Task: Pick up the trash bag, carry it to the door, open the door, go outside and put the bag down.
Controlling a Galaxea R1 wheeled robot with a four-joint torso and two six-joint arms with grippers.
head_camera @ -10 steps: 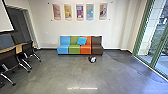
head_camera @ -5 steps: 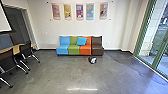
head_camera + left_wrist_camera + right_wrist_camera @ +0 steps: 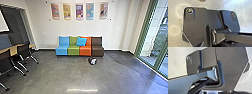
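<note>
A small black and white bundle (image 3: 92, 60), which looks like the trash bag, lies on the floor in the head view, in front of the sofa where its orange and brown seats meet. Green-framed glass (image 3: 153, 37) stands along the right side, with daylight behind it; I cannot tell which part of it is a door. Both wrist views show the robot's own dark plate and jointed bar over pale floor, and the state of either gripper cannot be made out.
A blue, green, orange and brown sofa (image 3: 73, 50) with a blue cushion (image 3: 81, 41) stands against the back wall. Black chairs (image 3: 23, 51) on metal legs and a wooden-topped table (image 3: 15, 48) are at the left, beside a dark doorway (image 3: 15, 25).
The head camera's picture has shifted slightly, with the chairs showing a little lower and further left. The bundle lies where it was on the floor.
</note>
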